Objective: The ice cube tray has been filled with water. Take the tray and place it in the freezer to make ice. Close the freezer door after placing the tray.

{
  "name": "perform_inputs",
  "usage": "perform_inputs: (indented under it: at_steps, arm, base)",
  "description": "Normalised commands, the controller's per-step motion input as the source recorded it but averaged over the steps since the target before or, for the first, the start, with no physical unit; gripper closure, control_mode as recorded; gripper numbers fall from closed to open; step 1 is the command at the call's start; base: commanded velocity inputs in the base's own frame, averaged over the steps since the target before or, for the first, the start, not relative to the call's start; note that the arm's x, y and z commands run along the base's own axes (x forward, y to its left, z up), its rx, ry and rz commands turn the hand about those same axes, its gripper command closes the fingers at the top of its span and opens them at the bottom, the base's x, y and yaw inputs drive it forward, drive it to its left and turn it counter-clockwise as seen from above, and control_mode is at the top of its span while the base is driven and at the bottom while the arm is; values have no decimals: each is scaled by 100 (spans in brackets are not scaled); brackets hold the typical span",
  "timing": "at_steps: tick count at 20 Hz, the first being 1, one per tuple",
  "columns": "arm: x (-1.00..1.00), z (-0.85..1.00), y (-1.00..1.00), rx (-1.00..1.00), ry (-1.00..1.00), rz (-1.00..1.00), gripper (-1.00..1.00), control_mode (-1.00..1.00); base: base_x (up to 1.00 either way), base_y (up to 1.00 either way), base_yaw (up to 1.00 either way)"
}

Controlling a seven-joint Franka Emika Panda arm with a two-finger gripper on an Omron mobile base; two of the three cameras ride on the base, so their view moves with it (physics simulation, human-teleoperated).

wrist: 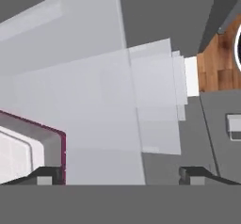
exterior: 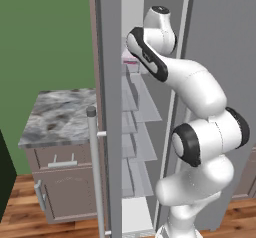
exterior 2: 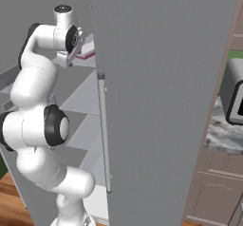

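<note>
The ice cube tray point(wrist: 21, 152) lies flat on an upper shelf inside the freezer point(exterior: 145, 107), pale on top with a magenta edge. It also shows as a pink sliver in the left base view point(exterior: 129, 58) and in the right base view point(exterior 2: 87, 51). My gripper point(wrist: 120, 176) is inside the freezer above that shelf, open, with bare shelf between its fingers. The left fingertip point(wrist: 44, 176) sits right by the tray's magenta edge. The freezer door point(exterior: 110, 112) stands wide open, seen edge-on, with its bar handle point(exterior: 95, 172) on the outer side.
Several pale grey shelves point(exterior: 142, 142) step down below the tray. The closed right fridge door point(exterior 2: 161, 101) with its handle point(exterior 2: 102, 135) stands beside my arm. A marble counter point(exterior: 60, 114) is to the left of the fridge. A grey appliance with a black-framed front point(exterior 2: 233, 97) sits on the counter to its right.
</note>
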Motion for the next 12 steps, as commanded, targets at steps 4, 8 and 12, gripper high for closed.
perform_inputs:
  at_steps: [4,8,12]
  arm:
    - [-75,-41,-10,-6,-2,0,-100,-100]
    - [-100,7,-20,0,-1,0,-100,-100]
    - [-100,16,-27,0,-1,0,-100,-100]
  base:
    - [0,0,0]
    - [0,0,0]
    - [0,0,0]
